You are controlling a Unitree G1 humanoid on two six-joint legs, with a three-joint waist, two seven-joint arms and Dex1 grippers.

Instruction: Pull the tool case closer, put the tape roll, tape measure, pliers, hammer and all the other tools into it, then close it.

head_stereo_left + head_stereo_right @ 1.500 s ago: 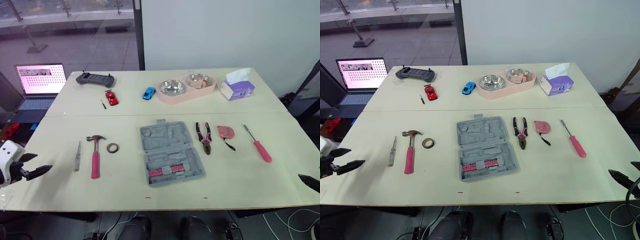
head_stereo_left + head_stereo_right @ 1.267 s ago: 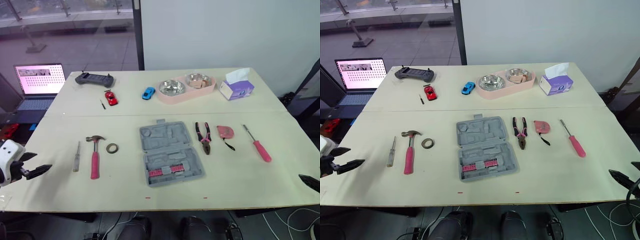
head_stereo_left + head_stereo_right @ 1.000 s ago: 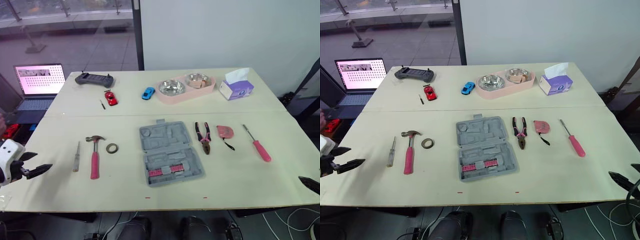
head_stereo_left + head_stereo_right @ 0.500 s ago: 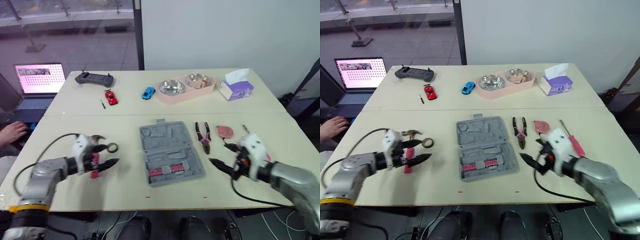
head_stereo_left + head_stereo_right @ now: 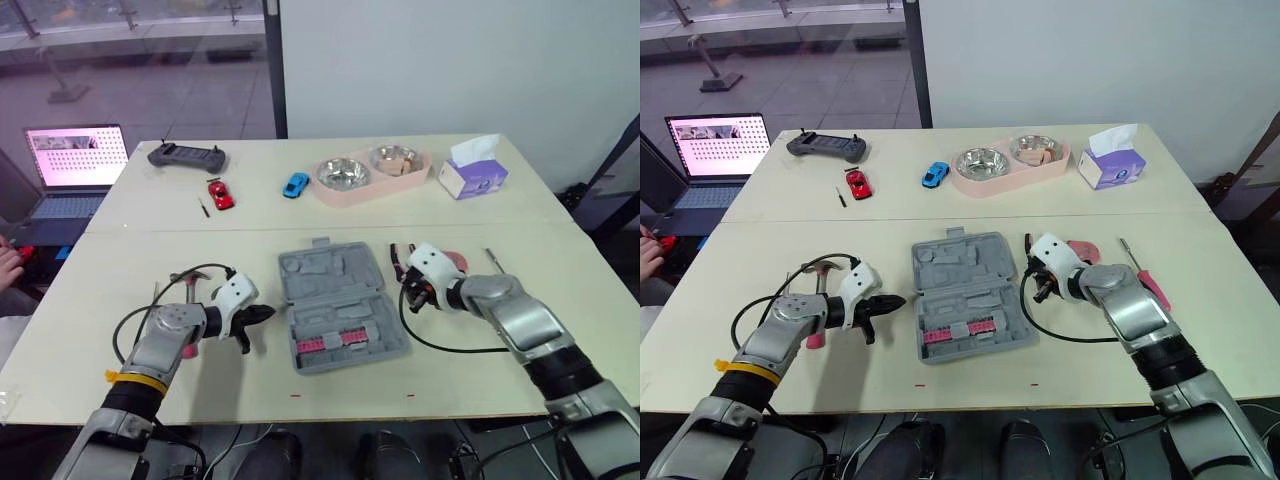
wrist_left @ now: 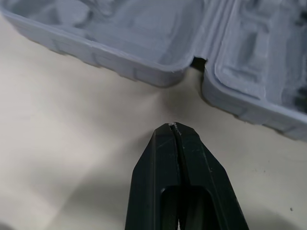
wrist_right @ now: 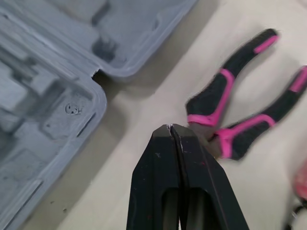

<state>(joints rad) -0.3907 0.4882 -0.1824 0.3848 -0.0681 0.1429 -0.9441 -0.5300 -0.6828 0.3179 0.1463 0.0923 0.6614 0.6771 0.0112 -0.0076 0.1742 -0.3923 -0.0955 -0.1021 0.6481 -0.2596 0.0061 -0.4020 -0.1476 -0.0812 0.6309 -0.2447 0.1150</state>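
The grey tool case (image 5: 340,305) lies open in the middle of the table, with pink bits in its near half. My left gripper (image 5: 264,314) is shut and empty, its tip just off the case's left side near the hinge (image 6: 199,62). My right gripper (image 5: 408,291) is also shut and empty, between the case's right edge and the pink-and-black pliers (image 7: 225,115). The hammer (image 5: 190,277) lies partly behind my left arm. A pink tape measure (image 5: 456,262) and a pink screwdriver (image 5: 1154,290) lie right of the pliers. A small screwdriver (image 5: 155,296) lies at the far left.
Along the back stand a laptop (image 5: 75,160), a grey controller (image 5: 187,156), a red toy car (image 5: 222,194), a blue toy car (image 5: 296,185), a pink tray with two steel bowls (image 5: 372,172) and a tissue box (image 5: 474,175). A person's hand (image 5: 8,262) shows at the left edge.
Both arms swung in from the table's sides to flank the case. Both grippers went from open to shut, holding nothing.
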